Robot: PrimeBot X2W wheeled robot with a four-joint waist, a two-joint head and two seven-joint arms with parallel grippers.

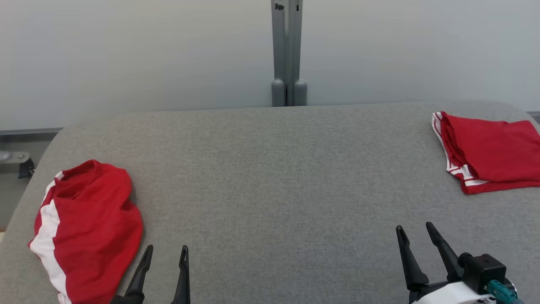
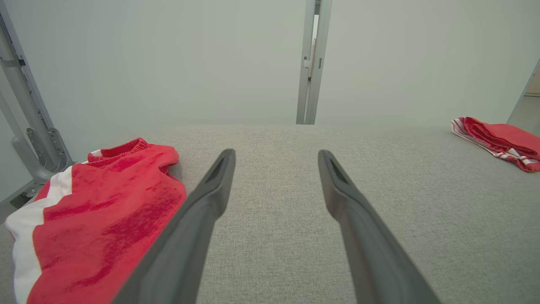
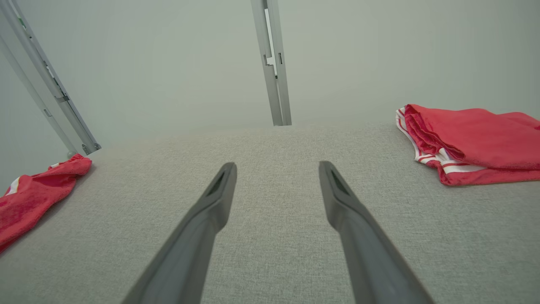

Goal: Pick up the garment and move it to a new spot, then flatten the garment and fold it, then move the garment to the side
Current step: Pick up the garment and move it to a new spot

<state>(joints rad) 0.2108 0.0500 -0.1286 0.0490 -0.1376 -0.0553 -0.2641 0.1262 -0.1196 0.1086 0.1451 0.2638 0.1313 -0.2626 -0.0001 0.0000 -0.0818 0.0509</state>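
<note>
A crumpled red garment (image 1: pixel 90 228) with a white stripe lies in a heap at the near left of the grey table (image 1: pixel 274 177). The left wrist view shows the same garment (image 2: pixel 101 219) at lower left, and it sits at the far left edge (image 3: pixel 29 198) of the right wrist view. My left gripper (image 1: pixel 166 251) is open just to the right of the heap, holding nothing, its fingers (image 2: pixel 211 190) wide apart over bare cloth. Near the table's front right, my right gripper (image 1: pixel 415 230) also stands open and empty, fingers (image 3: pixel 337 194) spread.
A folded red garment with white trim (image 1: pixel 489 150) lies at the far right of the table, also seen as a folded red garment (image 3: pixel 468 143) in the right wrist view. A grey post (image 1: pixel 288 52) stands behind the table's far edge against a pale wall. A metal frame (image 2: pixel 25 109) stands beyond the left edge.
</note>
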